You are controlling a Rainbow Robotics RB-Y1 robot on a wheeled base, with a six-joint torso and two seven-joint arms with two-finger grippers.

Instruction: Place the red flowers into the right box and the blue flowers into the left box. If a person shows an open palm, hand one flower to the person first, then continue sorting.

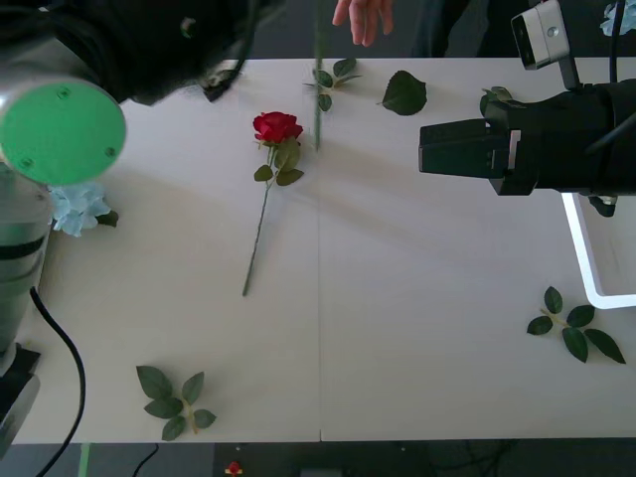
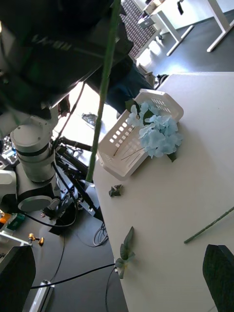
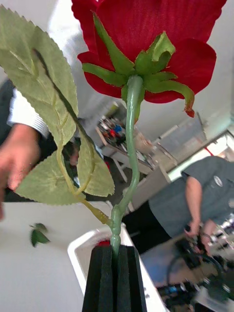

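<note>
– Two red roses in sight. Where is each?
– One, the held rose (image 3: 146, 44), is up in the left claw (image 3: 115, 258). The black fingers are pressed together on its stem just below the leaves, with the bloom standing above them. In the front view that stem shows as a thin green line near 12 o'clock. The other rose (image 1: 276, 127) lies flat on the table (image 1: 417, 298), about 11 o'clock from centre, bloom toward 12 and stem tip toward 7. Nothing touches it.
– Right claw?
– The right claw (image 2: 119, 253) has its fingers wide apart with nothing between them. The right arm (image 1: 527, 149) hangs over the 3 o'clock side, above the right tray.
– Trays?
– The right tray (image 1: 581, 253) sits at the 3 o'clock edge, partly under that arm. The left wrist view shows a bit of red inside it, too little to say what it is. The left tray (image 2: 122, 141) is at the 9 o'clock edge. The blue flowers (image 2: 158, 131) lie in it, with heads spilling over the rim onto the table.
– Person?
– A hand (image 1: 363, 18) is at 12 o'clock past the far edge, fingers hanging toward the table. The hand is open. The held rose is near it and not touching it.
– Anything else?
– Loose leaf sprigs (image 1: 174, 397) lie at 7, 4 and around 12 to 1 o'clock.
</note>
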